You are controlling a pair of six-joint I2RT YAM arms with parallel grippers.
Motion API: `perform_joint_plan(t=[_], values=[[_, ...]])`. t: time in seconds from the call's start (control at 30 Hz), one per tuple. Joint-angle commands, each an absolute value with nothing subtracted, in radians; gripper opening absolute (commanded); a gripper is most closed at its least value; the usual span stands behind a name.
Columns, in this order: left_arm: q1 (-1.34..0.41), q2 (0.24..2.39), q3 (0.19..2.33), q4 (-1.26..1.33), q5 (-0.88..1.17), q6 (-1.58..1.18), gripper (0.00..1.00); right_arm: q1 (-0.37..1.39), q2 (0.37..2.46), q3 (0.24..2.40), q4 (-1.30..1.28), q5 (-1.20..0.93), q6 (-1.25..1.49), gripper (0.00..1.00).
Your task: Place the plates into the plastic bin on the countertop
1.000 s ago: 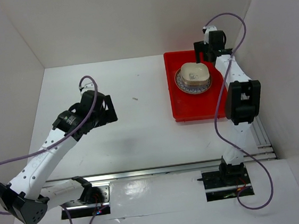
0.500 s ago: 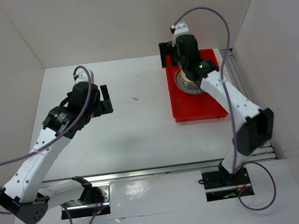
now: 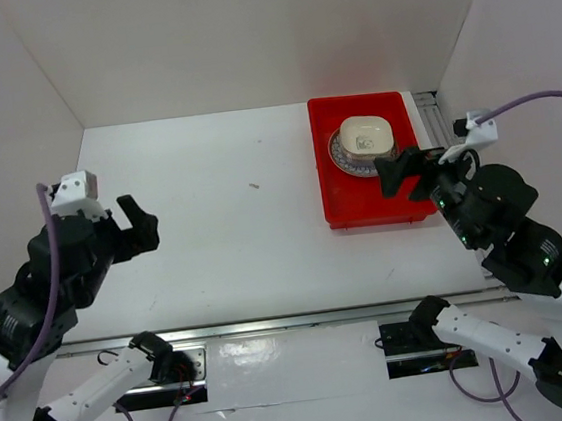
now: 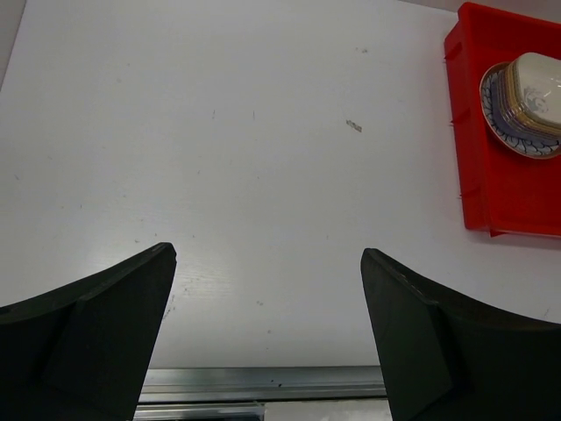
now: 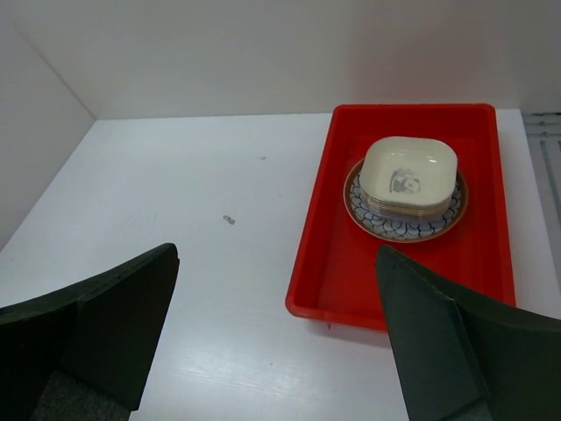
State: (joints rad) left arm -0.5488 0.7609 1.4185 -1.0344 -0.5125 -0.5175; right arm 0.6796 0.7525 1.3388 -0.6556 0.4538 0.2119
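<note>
The left gripper (image 4: pixel 267 253) and right gripper (image 5: pixel 276 253) gape empty, and the cream-topped rounded-square dish stack (image 5: pixel 409 175) on the round brown-rimmed plate (image 5: pixel 403 231) sits in the red rectangular plastic bin (image 5: pixel 324 263), where a low right-arm swing could topple it.

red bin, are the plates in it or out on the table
In. The stack of small dishes sits on the round patterned plate inside the red bin; none lie on the table.
</note>
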Motion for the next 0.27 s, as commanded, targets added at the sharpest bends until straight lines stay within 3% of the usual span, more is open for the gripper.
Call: perform_joint_plan(t=[0.0,0.23], values=[[-0.554,0.729,1.448,-1.095,-0.525,-0.520,1.00,0.698,0.736,1.307,-0.795,0.535,0.264,1.00],[-0.554,0.706,1.479,-1.144,-0.503,-0.532,1.00,0.730,0.690,1.276,-0.795,0.601,0.284,1.00]])
